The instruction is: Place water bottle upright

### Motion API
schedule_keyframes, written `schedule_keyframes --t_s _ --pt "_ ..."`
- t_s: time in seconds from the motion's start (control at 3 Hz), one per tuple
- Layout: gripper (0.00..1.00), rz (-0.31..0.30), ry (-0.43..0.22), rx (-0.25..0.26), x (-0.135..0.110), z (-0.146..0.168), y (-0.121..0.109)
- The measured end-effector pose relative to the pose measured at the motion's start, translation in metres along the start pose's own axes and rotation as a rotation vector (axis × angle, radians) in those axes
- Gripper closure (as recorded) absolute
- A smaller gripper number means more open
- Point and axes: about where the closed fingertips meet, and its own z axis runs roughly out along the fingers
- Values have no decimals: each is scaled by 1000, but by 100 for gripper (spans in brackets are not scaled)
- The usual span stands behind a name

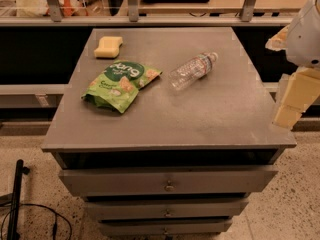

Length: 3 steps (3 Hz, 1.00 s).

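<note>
1. The water bottle (pixel 194 70) lies on its side on the cabinet top (pixel 210 119), right of centre, with its cap toward the rear right. Its fill level cannot be made out.
2. The green snack bag (pixel 121 84) lies to its left, apart; the sponge (pixel 108 47) lies behind the bag.
3. The gripper (pixel 295 99) hangs beside the right edge, partly cut off; it is wide open.
4. The drawers (pixel 169 181) hide their contents.

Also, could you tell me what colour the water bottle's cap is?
The cap is white, seen in the camera view; the tool sits by the table's right edge.
</note>
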Motion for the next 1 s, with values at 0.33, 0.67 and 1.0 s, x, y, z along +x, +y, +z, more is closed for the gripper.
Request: schedule_keyframes --t_s 0.33,0.67,1.0 --pt "0 -2 -1 4 -1 -1 0" --pt "0 -83 10 8 -12 9 -23" --pt "0 -204 14 5 -33 21 -50"
